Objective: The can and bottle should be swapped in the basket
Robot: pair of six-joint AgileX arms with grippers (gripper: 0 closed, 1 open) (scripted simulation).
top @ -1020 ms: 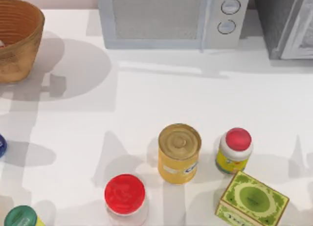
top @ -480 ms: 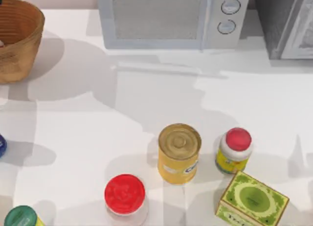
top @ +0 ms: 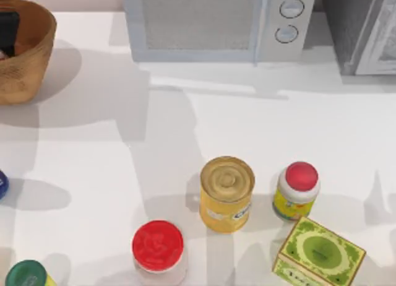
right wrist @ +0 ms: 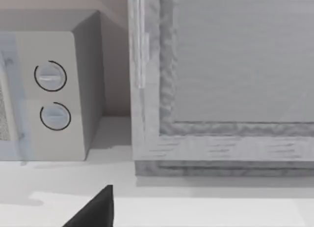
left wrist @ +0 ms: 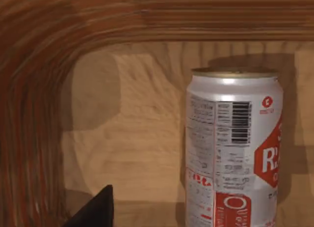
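At the far left of the table stands the wicker basket [top: 25, 63], and the left gripper [top: 8, 31] is a dark shape inside its rim; whether its fingers are spread or closed, I cannot tell. From the left wrist view, a white can with red label [left wrist: 233, 148] lies on its side on the basket floor, near one dark fingertip [left wrist: 95, 210] but apart from it. Toward the middle of the table stands the yellow can [top: 226, 194], upright. A white microwave [top: 216, 23] is at the back. In the right wrist view, the right gripper's finger [right wrist: 95, 210] hangs over the table before the microwave; its state I cannot tell.
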